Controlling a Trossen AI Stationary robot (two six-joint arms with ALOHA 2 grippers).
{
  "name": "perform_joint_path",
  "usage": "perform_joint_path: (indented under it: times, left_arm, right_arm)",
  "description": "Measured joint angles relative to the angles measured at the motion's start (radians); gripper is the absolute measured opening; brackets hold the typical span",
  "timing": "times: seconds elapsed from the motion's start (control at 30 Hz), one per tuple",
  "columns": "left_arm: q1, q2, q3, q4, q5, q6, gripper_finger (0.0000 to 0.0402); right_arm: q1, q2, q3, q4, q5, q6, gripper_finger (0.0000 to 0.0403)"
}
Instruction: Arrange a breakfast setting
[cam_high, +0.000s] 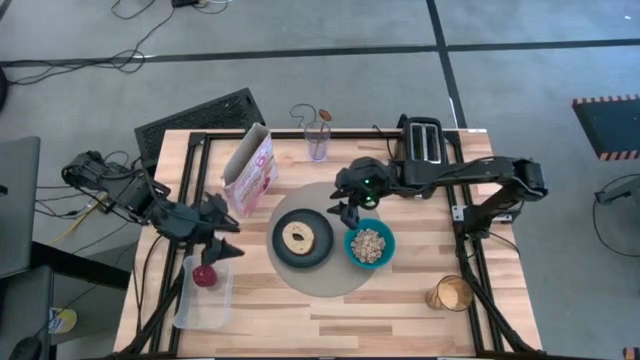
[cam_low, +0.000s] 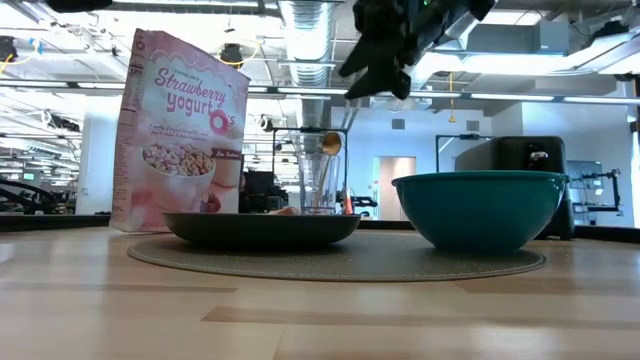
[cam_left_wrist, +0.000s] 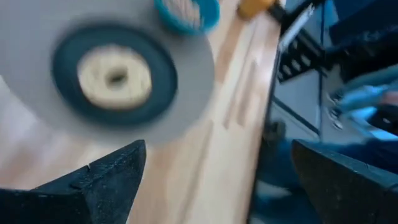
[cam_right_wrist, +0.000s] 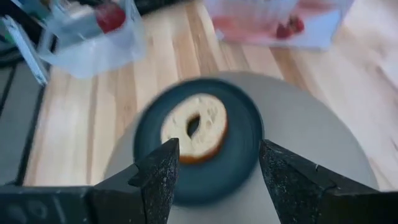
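Observation:
The round grey mat (cam_high: 325, 285) lies mid-table. On it stand the dark grey plate (cam_high: 280, 245) with the round toasted bread (cam_high: 299, 237) and the teal bowl (cam_high: 352, 238) holding beige cereal (cam_high: 369, 245). The red apple (cam_high: 204, 275) lies in the clear plastic tub (cam_high: 205, 305) at the left. The gold spoon (cam_high: 322, 116) stands in a glass (cam_high: 318, 145) at the far edge. My left gripper (cam_high: 232, 238) is open and empty, between the tub and the plate. My right gripper (cam_high: 345, 214) is open and empty, above the mat's far side; the bread shows between its fingers in the right wrist view (cam_right_wrist: 194, 127).
A pink cereal box (cam_high: 250, 170) stands at the far left of the mat. The black toaster (cam_high: 423, 140) stands at the far right. A glass of orange drink (cam_high: 450, 293) stands near the right front. Bare wood lies along the near edge.

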Motion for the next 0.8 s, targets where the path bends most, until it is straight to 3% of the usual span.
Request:
perform_joint_path:
  times: [0.4, 0.8]
  left_arm:
    - [-0.12, 0.098, 0.001, -0.33, 0.262, -0.497, 0.0385]
    - [-0.25, 0.288, 0.0, -0.424, 0.26, -0.54, 0.0385]
  right_arm:
    - [0.013, 0.081, 0.0, -0.047, 0.0, 0.0, 0.0249]
    - [0.018, 0.083, 0.0, -0.06, 0.0, -0.029, 0.0249]
